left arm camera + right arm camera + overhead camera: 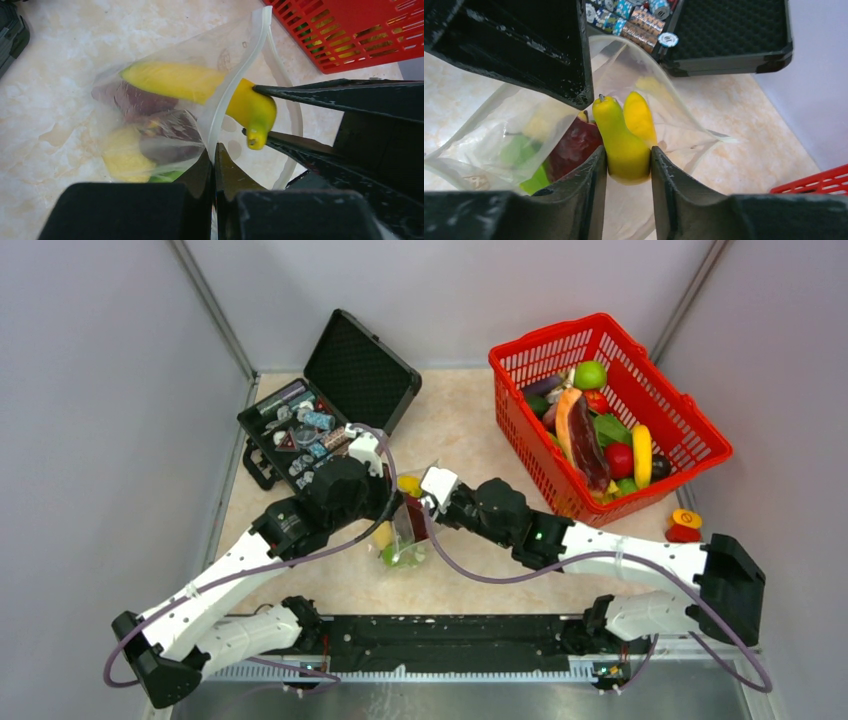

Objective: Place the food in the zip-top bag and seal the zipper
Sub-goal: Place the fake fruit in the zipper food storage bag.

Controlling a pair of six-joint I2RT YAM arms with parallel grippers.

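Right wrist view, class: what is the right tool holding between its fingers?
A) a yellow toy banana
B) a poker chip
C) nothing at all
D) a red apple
A: the right tool has a finger pressed against each side of a yellow toy banana, poised at the open mouth of the zip-top bag.

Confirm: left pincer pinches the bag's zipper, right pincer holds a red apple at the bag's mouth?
Wrong on the fruit. The right pincer holds a yellow banana, not a red apple, at the mouth of the zip-top bag; the right wrist view shows it. The left pincer does pinch the zipper.
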